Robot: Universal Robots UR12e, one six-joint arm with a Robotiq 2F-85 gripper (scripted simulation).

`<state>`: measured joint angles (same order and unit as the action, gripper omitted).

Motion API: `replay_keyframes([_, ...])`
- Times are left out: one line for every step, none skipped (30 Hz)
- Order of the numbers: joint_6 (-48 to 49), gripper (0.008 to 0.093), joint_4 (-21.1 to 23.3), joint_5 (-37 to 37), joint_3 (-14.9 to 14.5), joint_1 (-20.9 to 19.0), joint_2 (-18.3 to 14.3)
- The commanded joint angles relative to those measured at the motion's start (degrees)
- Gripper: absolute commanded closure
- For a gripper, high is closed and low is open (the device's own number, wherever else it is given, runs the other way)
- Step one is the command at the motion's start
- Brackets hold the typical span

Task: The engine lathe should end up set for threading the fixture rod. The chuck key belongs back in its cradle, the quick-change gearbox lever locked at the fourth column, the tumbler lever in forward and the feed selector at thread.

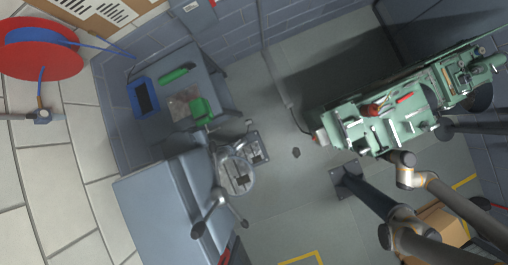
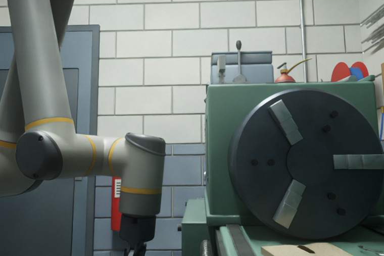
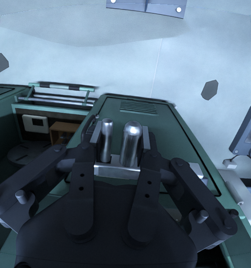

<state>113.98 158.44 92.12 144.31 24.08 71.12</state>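
At the headstock end of the green engine lathe [image 1: 400, 119], low on its front, my gripper [image 3: 120, 143] is closed on the quick-change gearbox lever [image 3: 130, 143], a pair of upright polished steel pins on a small steel block. The wrist camera shows the two pins standing between my fingers against the lathe's green panel with a vent grille [image 3: 138, 107]. From the second side camera my wrist [image 2: 138, 182] hangs left of the headstock and the fingers run off the bottom edge. The dark three-jaw chuck [image 2: 307, 163] faces that camera. The chuck key, tumbler lever and feed selector I cannot make out.
A grey drill press [image 1: 225, 174] stands across the floor from the lathe, with a grey workbench [image 1: 165, 99] carrying a blue bin and green tools behind it. A red oil can [image 2: 285, 75] sits on the headstock. A red hose reel [image 1: 37, 49] hangs on the wall.
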Motion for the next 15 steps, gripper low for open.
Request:
replay_keyframes([-0.05,0.0934,-0.53,0.12,-0.13,-0.06,0.19])
replay_keyframes([-0.12,0.0934,-1.13,0.25,-0.28,-0.11,0.33])
replay_keyframes([-0.19,0.0934,-1.74,0.38,-0.43,-0.17,0.48])
replay_keyframes([-0.26,0.0934,-2.35,0.51,-0.58,-0.23,0.62])
replay_keyframes([-0.33,0.0934,-2.96,0.64,-0.73,-0.29,0.76])
replay_keyframes([-0.41,0.0934,-3.57,0.77,-0.89,-0.35,0.9])
replay_keyframes([-0.48,0.0934,-4.19,0.9,-1.05,-0.4,1.04])
replay_keyframes([-0.56,0.0934,-4.8,1.03,-1.21,-0.46,1.17])
replay_keyframes([-0.63,0.0934,-5.4,1.16,-1.37,-0.52,1.3])
replay_keyframes([-0.71,0.0934,-6.0,1.29,-1.53,-0.58,1.42])
replay_keyframes([-0.78,0.0934,-6.6,1.42,-1.69,-0.63,1.54])
replay_keyframes([-0.86,0.0934,-7.19,1.54,-1.85,-0.69,1.66])
replay_keyframes([-0.93,0.0934,-7.77,1.66,-2.01,-0.75,1.77])
replay_keyframes([-1.01,0.0934,-8.34,1.78,-2.16,-0.8,1.88])
replay_keyframes([-1.08,0.0934,-8.89,1.9,-2.32,-0.86,1.98])
